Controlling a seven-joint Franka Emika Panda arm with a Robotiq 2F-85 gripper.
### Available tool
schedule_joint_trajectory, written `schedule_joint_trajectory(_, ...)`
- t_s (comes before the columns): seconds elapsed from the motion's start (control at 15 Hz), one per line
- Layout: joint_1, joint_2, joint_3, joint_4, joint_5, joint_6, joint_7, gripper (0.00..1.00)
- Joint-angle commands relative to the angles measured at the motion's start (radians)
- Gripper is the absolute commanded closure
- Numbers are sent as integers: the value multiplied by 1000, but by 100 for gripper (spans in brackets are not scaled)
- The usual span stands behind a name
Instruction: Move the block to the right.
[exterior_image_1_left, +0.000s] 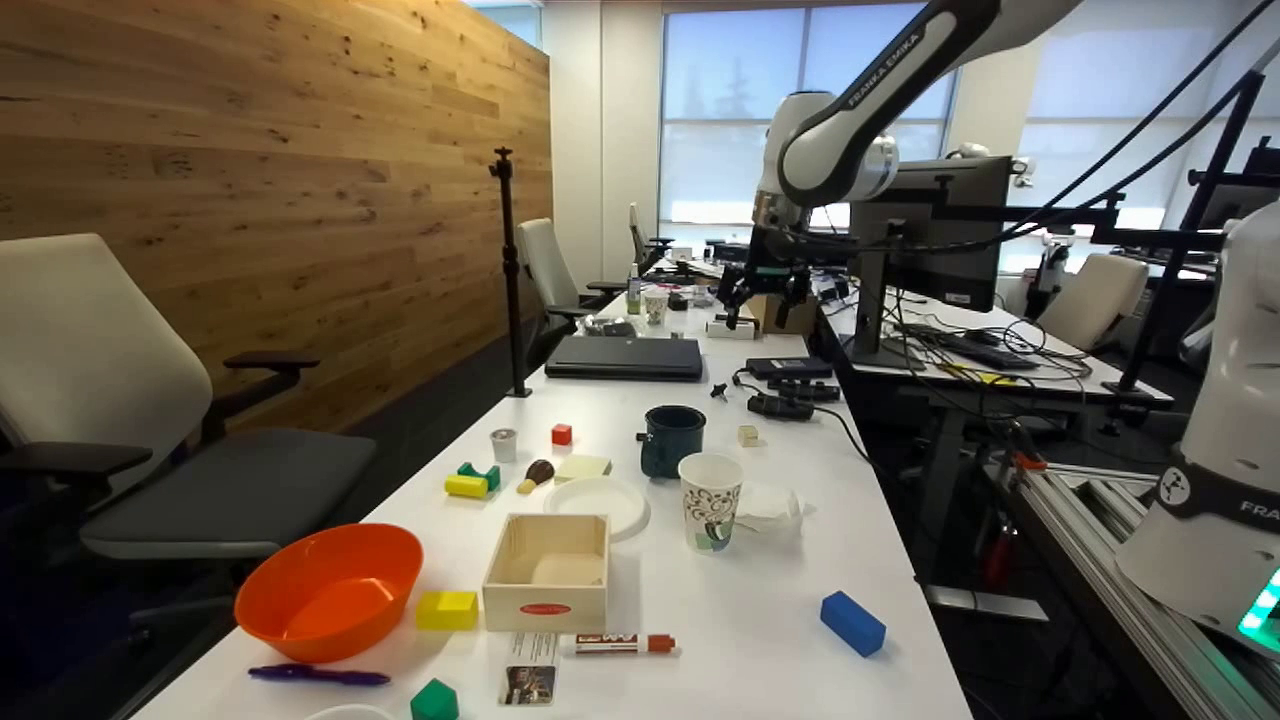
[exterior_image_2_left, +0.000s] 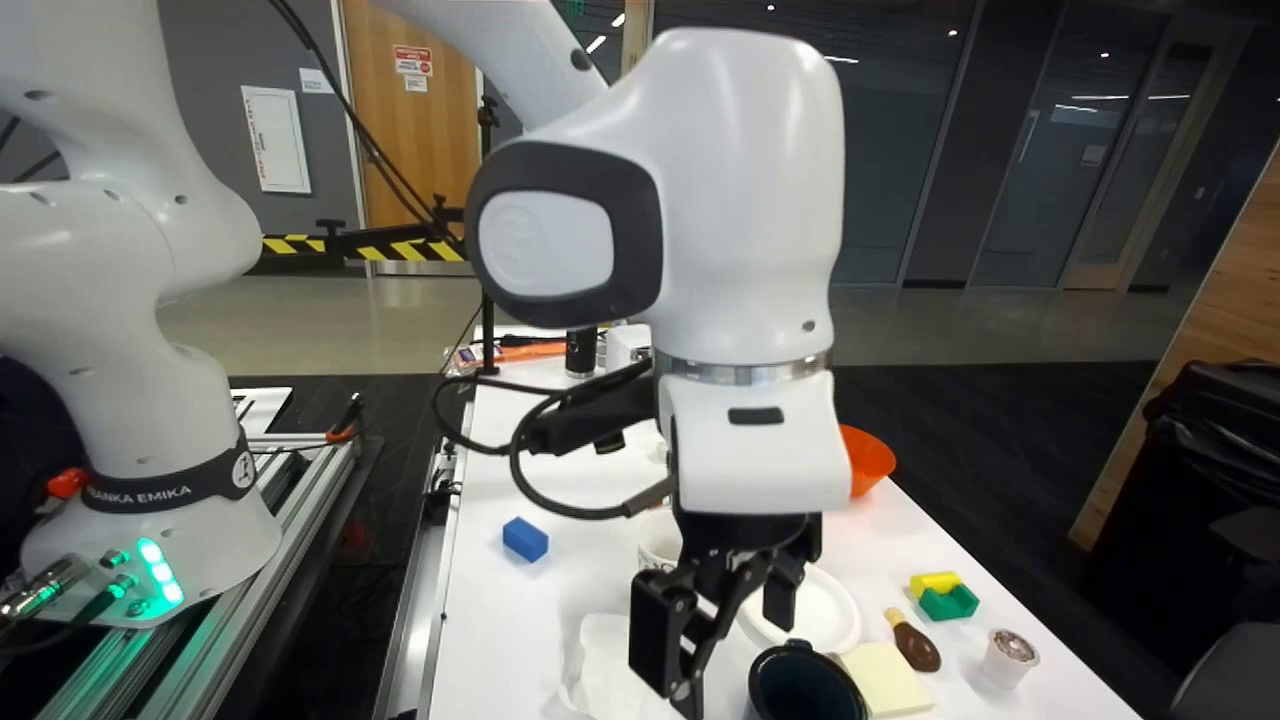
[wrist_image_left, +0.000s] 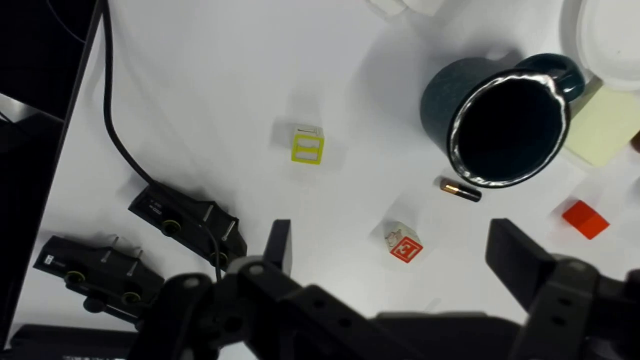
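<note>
Two small letter blocks lie on the white table in the wrist view: a yellow-edged block (wrist_image_left: 307, 145) and a red-faced letter block (wrist_image_left: 404, 244). The yellow-edged one seems to be the pale block (exterior_image_1_left: 748, 436) right of the mug in an exterior view; the red-faced one is not visible there. A plain red block (wrist_image_left: 585, 220) also shows in an exterior view (exterior_image_1_left: 561, 435). A blue block (exterior_image_1_left: 852, 624) lies apart, also in an exterior view (exterior_image_2_left: 525, 539). My gripper (wrist_image_left: 391, 250) is open and empty above the table, the red-faced block between its fingers in view. Exterior views show it too (exterior_image_1_left: 762, 305) (exterior_image_2_left: 735, 650).
A dark mug (wrist_image_left: 500, 125) stands near the letter blocks, with a small black cylinder (wrist_image_left: 460, 190) beside it. Black clamp-like devices with a cable (wrist_image_left: 187, 220) lie near the table edge. A paper cup (exterior_image_1_left: 711, 500), plate (exterior_image_1_left: 625, 505), wooden box (exterior_image_1_left: 546, 600) and orange bowl (exterior_image_1_left: 330, 590) stand farther along.
</note>
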Motion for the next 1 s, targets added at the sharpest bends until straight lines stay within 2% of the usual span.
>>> schedule_joint_trajectory(0.0, 2, 113, -23, 37, 51, 85, 37, 0)
schedule_joint_trajectory(0.13, 8, 156, -29, 45, 107, 119, 67, 0)
schedule_joint_trajectory(0.2, 18, 114, -38, 15, 67, 93, 20, 0)
schedule_joint_trajectory(0.53, 25, 133, -43, 19, 71, 98, 21, 0)
schedule_joint_trajectory(0.93, 11, 299, -26, 118, 147, 85, 34, 0)
